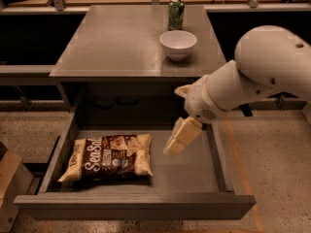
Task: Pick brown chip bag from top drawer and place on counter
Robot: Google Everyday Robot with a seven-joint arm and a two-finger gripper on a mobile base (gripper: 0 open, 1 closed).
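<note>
Hovering over the top drawer (194,178), your gripper (171,149) has the brown chip bag (109,158) just left, long axis left-right; the gripper is open.

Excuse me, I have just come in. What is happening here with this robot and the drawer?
The robot's gripper hangs over the open top drawer, beside the brown chip bag, not touching it. The bag lies flat on the drawer floor, not yet picked up. On the counter behind stand a white bowl and a green can.
</note>
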